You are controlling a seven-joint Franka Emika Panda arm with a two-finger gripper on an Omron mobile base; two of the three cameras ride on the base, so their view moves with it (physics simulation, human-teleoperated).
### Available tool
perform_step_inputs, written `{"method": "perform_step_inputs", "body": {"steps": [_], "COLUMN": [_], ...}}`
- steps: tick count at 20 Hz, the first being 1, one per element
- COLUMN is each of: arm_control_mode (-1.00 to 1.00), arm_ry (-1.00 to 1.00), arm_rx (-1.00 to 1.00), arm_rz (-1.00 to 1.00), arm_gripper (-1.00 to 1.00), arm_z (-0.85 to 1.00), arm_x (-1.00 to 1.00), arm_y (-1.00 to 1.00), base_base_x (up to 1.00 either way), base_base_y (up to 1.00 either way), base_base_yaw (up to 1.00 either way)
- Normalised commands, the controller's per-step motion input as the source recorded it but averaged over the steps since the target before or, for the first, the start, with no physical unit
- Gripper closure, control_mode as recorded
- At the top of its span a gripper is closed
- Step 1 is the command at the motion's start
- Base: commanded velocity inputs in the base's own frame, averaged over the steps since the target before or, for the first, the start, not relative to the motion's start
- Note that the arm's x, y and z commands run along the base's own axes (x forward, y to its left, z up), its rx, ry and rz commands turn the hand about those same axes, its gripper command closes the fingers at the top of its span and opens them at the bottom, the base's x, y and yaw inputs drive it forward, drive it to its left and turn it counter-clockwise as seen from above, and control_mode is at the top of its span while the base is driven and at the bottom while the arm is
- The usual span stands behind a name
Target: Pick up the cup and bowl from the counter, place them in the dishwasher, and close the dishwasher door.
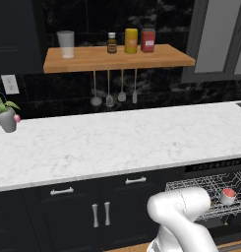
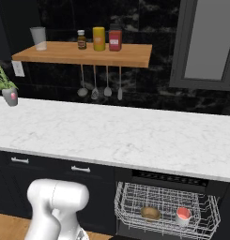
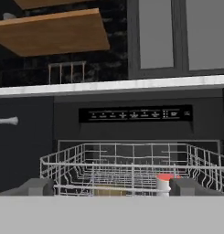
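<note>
The dishwasher (image 2: pixel 167 179) stands open under the counter (image 2: pixel 111 136), its wire rack (image 2: pixel 135 197) pulled out. In the rack sit the grey cup with the red inside (image 2: pixel 183 215) and, left of it, a brownish bowl (image 2: pixel 150 213). The left base view shows the cup (image 1: pixel 227 196) in the rack (image 1: pixel 210 187) too. In the hand view my gripper (image 3: pixel 112 187) is open and empty, low in front of the rack (image 3: pixel 131 164), with the cup (image 3: pixel 164 183) just inside the right fingertip (image 3: pixel 189 186). The dishwasher door is out of view.
A wooden shelf (image 1: pixel 117 58) over the counter carries a tumbler (image 1: pixel 66 44) and three jars. Utensils (image 1: pixel 114 93) hang below it. A potted plant (image 1: pixel 7 118) stands at the counter's left end. Navy cabinets (image 1: pixel 97 211) flank the dishwasher on the left.
</note>
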Motion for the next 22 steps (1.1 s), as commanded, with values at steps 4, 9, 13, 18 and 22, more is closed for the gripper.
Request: {"method": "perform_step_inputs", "body": {"steps": [4, 9, 13, 18, 22], "arm_control_mode": [-1.00, -1.00, -1.00, -1.00, -1.00], "arm_ry": [0.03, 0.00, 0.00, 0.00, 0.00], "arm_rx": [0.12, 0.02, 0.01, 0.02, 0.09], "arm_rz": [0.04, 0.07, 0.05, 0.00, 0.00], "arm_gripper": [-1.00, -1.00, -1.00, -1.00, -1.00], "arm_z": [-0.60, -0.42, -0.58, -0.80, -0.83], "arm_x": [0.26, 0.39, 0.09, 0.00, -0.13], "arm_y": [-0.77, -0.39, -0.34, -0.42, -0.57], "base_base_x": [0.00, 0.00, 0.00, 0.00, 0.00], "base_base_y": [0.00, 0.00, 0.00, 0.00, 0.00], "base_base_yaw": [0.00, 0.00, 0.00, 0.00, 0.00]}}
